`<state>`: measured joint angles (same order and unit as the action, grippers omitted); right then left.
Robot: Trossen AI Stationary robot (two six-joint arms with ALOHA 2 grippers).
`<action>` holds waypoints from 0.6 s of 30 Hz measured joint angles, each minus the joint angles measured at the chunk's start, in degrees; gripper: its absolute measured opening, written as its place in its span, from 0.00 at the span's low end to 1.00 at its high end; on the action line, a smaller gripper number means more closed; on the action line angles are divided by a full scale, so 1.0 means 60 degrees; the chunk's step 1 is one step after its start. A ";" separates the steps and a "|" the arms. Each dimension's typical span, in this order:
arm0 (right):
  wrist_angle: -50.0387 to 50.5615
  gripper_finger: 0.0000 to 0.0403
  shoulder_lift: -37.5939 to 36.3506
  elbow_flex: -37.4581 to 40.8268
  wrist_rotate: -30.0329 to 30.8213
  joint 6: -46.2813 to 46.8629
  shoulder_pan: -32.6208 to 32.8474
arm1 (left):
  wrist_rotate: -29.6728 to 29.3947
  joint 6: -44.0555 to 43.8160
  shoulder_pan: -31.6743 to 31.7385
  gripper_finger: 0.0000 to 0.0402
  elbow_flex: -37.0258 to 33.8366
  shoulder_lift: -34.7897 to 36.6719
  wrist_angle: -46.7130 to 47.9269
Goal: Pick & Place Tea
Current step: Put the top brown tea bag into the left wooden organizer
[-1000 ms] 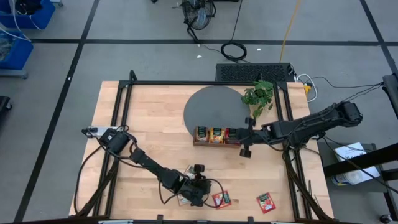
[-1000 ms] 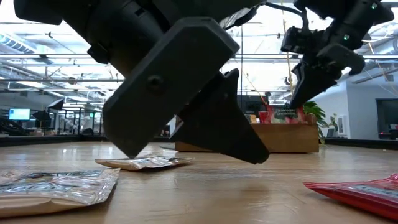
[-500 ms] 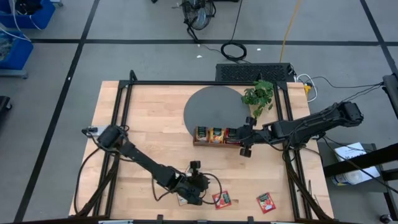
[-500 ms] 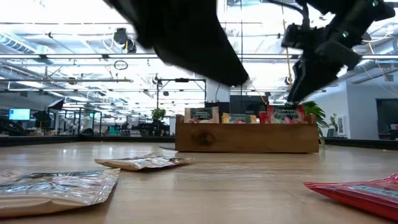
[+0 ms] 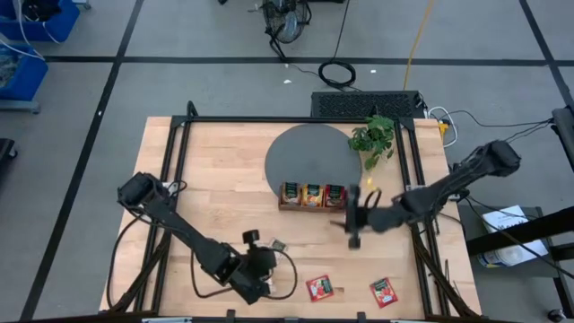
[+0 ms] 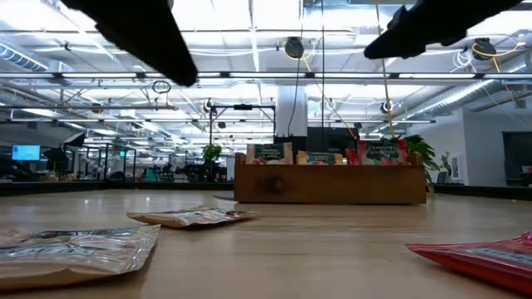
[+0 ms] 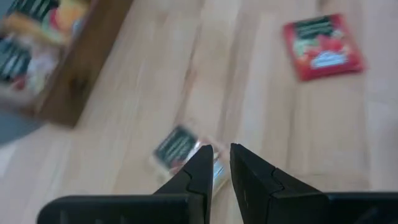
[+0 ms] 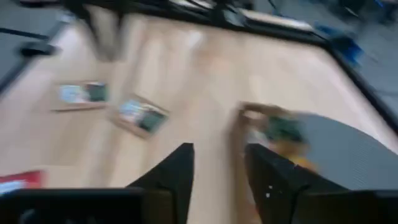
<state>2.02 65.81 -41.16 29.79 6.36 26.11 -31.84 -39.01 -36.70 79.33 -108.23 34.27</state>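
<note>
Pale wood forms the worktop, framed by black rails, with a grey floor around it and a bright hall seen beyond in the low view.

The left end effector is held above the near part of the worktop, its two dark fingers drawn nearly together with only a thin gap, and nothing is pinched between them. Just past its tips in the left wrist view lies a beige-green sachet, flat on the wood; a red sachet lies farther off. From above, the left end effector is seen near the front edge, beside the beige-green sachet.

The right end effector is spread, with a clear gap between its fingers and nothing held. In the high view it hangs just in front of the right end of the wooden tray, apart from it.

The tray stands at the near edge of a grey round mat and holds upright sachets in all three slots (green, orange and red labels can be made out). Two red sachets lie flat near the front edge, one near the left end effector, the other further right. A small potted plant stands at the mat's right.
</note>
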 joint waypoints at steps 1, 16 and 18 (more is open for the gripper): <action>-0.0692 0.31 0.0308 0.0143 -0.0006 -0.0070 0.0268 | -0.0100 -0.0334 -0.0006 0.16 0.0000 -0.0021 0.0222; -0.5864 0.04 0.6838 -0.1567 -0.2135 -0.1567 0.0856 | 0.0049 -0.4534 0.0027 0.16 -0.0667 -0.0108 0.2746; -0.5900 0.04 0.7239 -0.1893 -0.2291 -0.1797 0.0856 | 0.0289 -0.4509 0.0108 0.16 -0.1106 -0.0117 0.2261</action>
<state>-33.39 109.24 -52.52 16.05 -4.42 31.24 -30.11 -66.06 -36.05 72.70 -108.94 47.83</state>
